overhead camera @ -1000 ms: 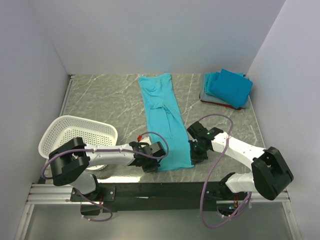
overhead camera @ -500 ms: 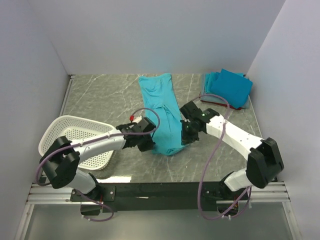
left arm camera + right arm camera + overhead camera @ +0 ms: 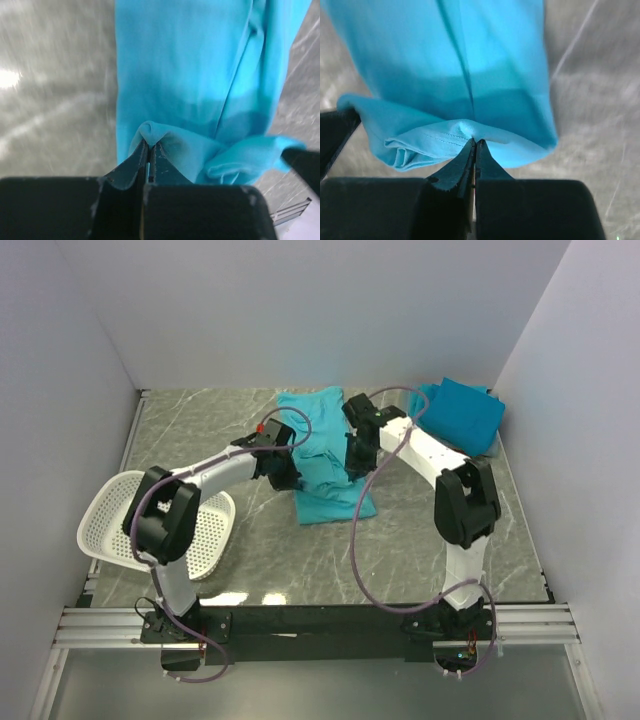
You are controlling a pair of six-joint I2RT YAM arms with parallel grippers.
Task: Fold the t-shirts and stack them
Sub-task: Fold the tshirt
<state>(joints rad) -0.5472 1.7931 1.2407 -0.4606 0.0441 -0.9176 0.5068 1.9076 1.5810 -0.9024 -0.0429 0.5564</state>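
A teal t-shirt [image 3: 325, 455] lies on the grey marble table, its near hem carried over towards the far end so it lies doubled. My left gripper [image 3: 285, 472] is shut on the hem's left corner; the cloth [image 3: 180, 90] bunches at its tips [image 3: 149, 146]. My right gripper [image 3: 356, 458] is shut on the hem's right corner; the cloth [image 3: 450, 65] folds over its tips [image 3: 475, 142]. A stack of folded t-shirts [image 3: 455, 415], teal on top with pale grey-blue and red beneath, sits at the far right.
A white perforated basket [image 3: 150, 525] stands at the near left. White walls enclose the table on three sides. A black rail [image 3: 320, 620] runs along the near edge.
Both grippers have carried the shirt's near hem from the table's near edge towards the far end, folding the long shirt roughly in half. The arms are now stretched far out.
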